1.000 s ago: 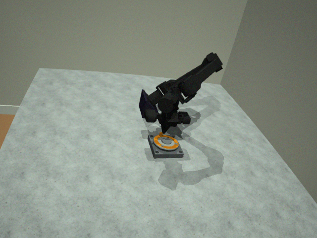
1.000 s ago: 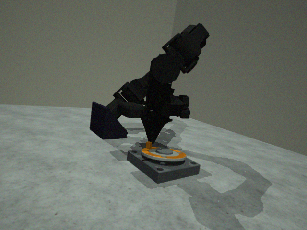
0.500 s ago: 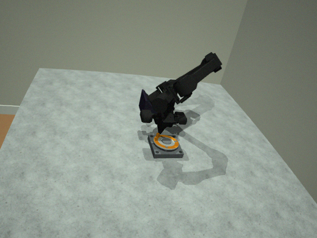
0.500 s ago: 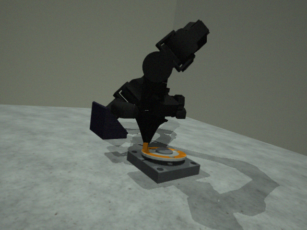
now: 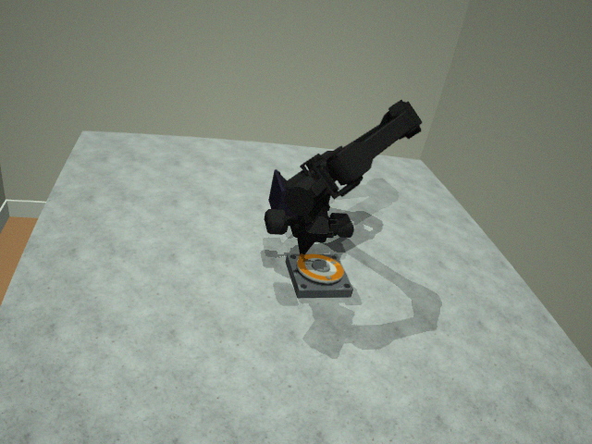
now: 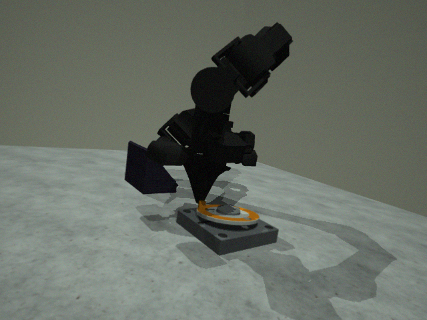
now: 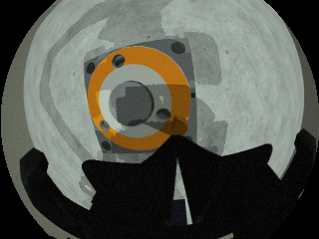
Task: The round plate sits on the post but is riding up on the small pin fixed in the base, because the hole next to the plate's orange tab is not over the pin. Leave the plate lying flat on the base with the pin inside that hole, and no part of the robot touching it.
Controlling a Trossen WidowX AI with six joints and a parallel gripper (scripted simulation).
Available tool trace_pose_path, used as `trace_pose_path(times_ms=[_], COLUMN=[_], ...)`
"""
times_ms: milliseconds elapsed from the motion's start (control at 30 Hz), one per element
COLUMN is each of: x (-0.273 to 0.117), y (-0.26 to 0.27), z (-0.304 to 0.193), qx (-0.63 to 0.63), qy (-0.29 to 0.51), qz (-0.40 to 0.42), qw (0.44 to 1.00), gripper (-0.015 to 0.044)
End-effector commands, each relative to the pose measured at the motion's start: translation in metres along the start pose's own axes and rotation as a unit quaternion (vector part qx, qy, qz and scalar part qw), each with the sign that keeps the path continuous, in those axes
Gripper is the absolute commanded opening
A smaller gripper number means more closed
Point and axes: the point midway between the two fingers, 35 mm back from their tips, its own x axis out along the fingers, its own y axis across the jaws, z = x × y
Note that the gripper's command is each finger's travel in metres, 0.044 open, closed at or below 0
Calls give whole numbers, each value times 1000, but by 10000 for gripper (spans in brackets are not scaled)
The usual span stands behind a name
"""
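The round plate [image 5: 339, 273] [image 6: 253, 216] [image 7: 135, 56], white with an orange ring, sits around the grey post [image 5: 320, 265] [image 6: 227, 209] [image 7: 137, 102]. In the exterior view a dark gap shows between its near edge and the dark grey base [image 5: 325, 291] [image 6: 241, 243] [image 7: 187, 67]. The orange tab [image 6: 201, 205] [image 7: 178, 126] stands at the rim; a hole [image 7: 163, 114] lies just inward of it. I cannot make out the pin. My gripper [image 5: 302, 252] [image 6: 199, 201] [image 7: 176, 138] is shut and empty, its tips right at the tab; whether they touch is unclear.
The base has corner holes, and the plate has further holes [image 7: 118, 61] [image 7: 105, 124] in its ring. The dark purple arm mount [image 5: 277, 193] [image 6: 148, 173] stands behind and left of the base. The arm's shadows fall across the base and the pale table [image 5: 166, 334] [image 6: 86, 258].
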Motion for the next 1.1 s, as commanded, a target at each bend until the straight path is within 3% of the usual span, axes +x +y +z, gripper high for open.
trace_pose_path(times_ms=[0, 867, 1067], x=[-1, -2, -26], y=[-5, -12, -12], z=[6, 23, 23], qx=[-3, -4, -4], qy=[-1, -1, -1], qz=[-2, -2, -3], qw=[1000, 1000, 1000], gripper=[0, 0, 0])
